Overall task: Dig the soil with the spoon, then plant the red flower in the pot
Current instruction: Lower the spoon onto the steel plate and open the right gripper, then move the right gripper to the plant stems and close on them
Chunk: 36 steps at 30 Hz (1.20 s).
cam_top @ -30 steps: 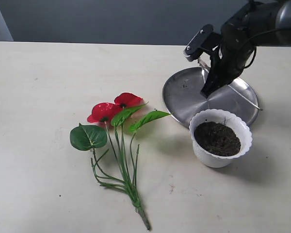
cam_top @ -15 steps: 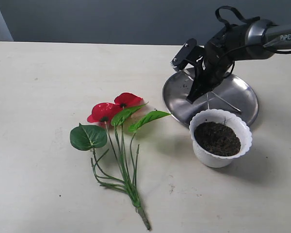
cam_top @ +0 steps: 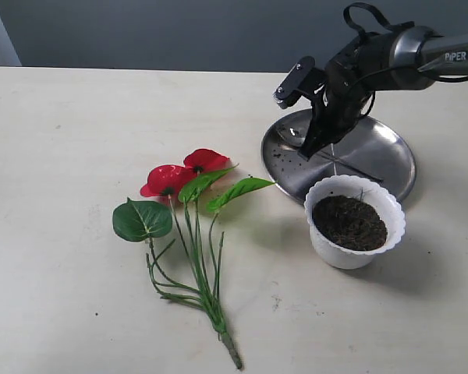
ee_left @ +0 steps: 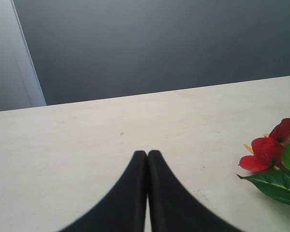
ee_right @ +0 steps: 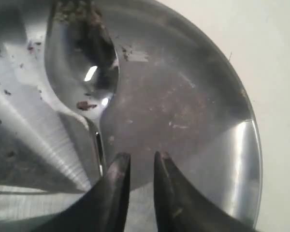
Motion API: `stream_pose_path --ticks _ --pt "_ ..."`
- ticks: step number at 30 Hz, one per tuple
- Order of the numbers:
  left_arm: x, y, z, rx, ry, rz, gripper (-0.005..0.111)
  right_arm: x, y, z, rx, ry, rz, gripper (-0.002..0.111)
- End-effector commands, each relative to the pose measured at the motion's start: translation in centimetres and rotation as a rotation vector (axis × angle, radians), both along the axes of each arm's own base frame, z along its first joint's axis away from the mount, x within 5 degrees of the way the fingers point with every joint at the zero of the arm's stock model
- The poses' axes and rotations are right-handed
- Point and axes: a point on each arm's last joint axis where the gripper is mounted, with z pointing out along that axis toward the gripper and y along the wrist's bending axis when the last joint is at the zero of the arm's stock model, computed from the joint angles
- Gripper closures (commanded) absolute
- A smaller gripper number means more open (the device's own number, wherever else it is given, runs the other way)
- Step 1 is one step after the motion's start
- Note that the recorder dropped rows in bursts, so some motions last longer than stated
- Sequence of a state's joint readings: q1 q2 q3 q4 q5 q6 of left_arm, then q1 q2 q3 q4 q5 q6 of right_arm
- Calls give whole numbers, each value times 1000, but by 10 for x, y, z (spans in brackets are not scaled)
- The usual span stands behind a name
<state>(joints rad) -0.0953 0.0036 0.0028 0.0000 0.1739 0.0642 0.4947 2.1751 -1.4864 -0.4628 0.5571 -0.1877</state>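
Observation:
The white pot (cam_top: 356, 222) stands right of centre, filled with dark soil (cam_top: 349, 221). The red flower (cam_top: 184, 173) lies flat on the table to its left, stems toward the front; its blooms (ee_left: 268, 147) also show in the left wrist view. The silver spoon (ee_right: 83, 67) lies on the steel plate (cam_top: 382, 152), crumbs of soil in its bowl, and its bowl (cam_top: 292, 133) is near the plate's left rim. My right gripper (cam_top: 306, 150) hovers low over the plate, open by a narrow gap (ee_right: 141, 162) with nothing in it; the spoon's handle runs just beside one finger. My left gripper (ee_left: 147, 154) is shut over bare table.
Soil crumbs (cam_top: 285, 153) are scattered on the plate's left part. The plate's rim (ee_right: 251, 145) lies near the right gripper, with table beyond. A dark wall (cam_top: 179, 31) backs the table's far edge.
The right gripper has swung left and lower across the plate. The spoon's bowl now rests near the plate's left rim, with fresh crumbs around it. Flower and pot have not moved.

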Motion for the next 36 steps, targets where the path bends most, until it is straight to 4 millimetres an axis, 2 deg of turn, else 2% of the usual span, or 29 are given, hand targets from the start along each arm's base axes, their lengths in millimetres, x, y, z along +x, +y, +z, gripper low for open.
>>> stream_pose_path --ticks 1,4,7,9,10,11,12,13,14,15,16,18,20,22,26,30,33,36 --pt "0 0 2 -2 -21 -7 106 1 -6 16 -38 8 -33 89" --pt "0 0 2 -2 -21 -7 106 0 -9 46 -38 -18 -60 89" --pt "0 0 2 -2 -21 -7 106 -5 -7 85 72 -72 -95 89" --pt "0 0 2 -2 -21 -7 106 -12 -4 113 201 -95 -129 89" --pt "0 0 2 -2 -21 -7 106 -21 4 138 387 -66 -185 89" --pt "0 0 2 -2 -21 -7 106 -28 8 147 476 -21 -213 89" --pt "0 0 2 -2 -21 -7 106 -42 18 157 569 74 -169 89" --pt "0 0 2 -2 -21 -7 106 -50 26 158 577 134 -101 88" --pt "0 0 2 -2 -21 -7 106 -67 40 158 584 247 25 81" --pt "0 0 2 -2 -17 -7 106 -75 48 155 600 310 61 75" --pt "0 0 2 -2 -17 -7 106 -87 62 150 611 393 89 63" --pt "0 0 2 -2 -17 -7 106 -103 77 137 524 477 104 60" --pt "0 0 2 -2 -17 -7 106 -118 83 124 413 577 77 60" --pt "0 0 2 -2 -17 -7 106 -130 84 124 361 645 95 59" --pt "0 0 2 -2 -17 -7 106 -142 87 150 475 656 129 59" --pt "0 0 2 -2 -17 -7 106 -159 72 168 491 630 149 66" --pt "0 0 2 -2 -17 -7 106 -176 57 165 489 632 131 67" --pt "0 0 2 -2 -17 -7 106 -189 45 142 505 633 74 60"
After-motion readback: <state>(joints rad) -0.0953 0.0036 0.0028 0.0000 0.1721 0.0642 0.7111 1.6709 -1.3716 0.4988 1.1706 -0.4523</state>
